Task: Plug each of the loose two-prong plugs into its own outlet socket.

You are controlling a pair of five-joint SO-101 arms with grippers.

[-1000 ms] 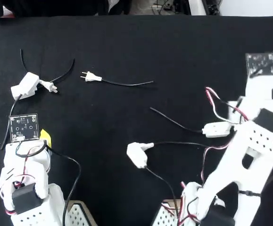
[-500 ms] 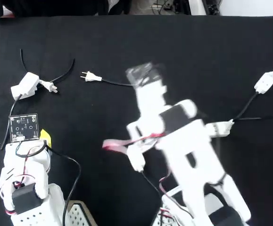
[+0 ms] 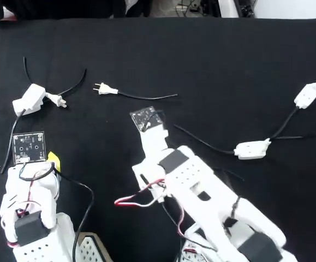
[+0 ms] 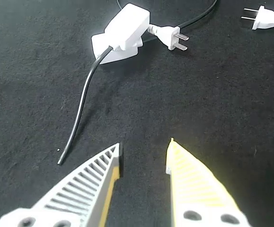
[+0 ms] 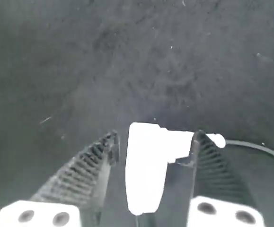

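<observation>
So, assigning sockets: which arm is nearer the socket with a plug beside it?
Left arm: that socket lies ahead of its open jaws. The right arm is mid-table, jaws around another socket.

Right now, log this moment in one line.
left gripper open over table | right gripper open astride outlet socket | two-prong plug loose

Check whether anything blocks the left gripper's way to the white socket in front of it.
Nothing visible does. Bare black table lies between the left gripper and the socket. The socket's own black cord trails beside that path, and a loose plug lies next to the socket.
</observation>
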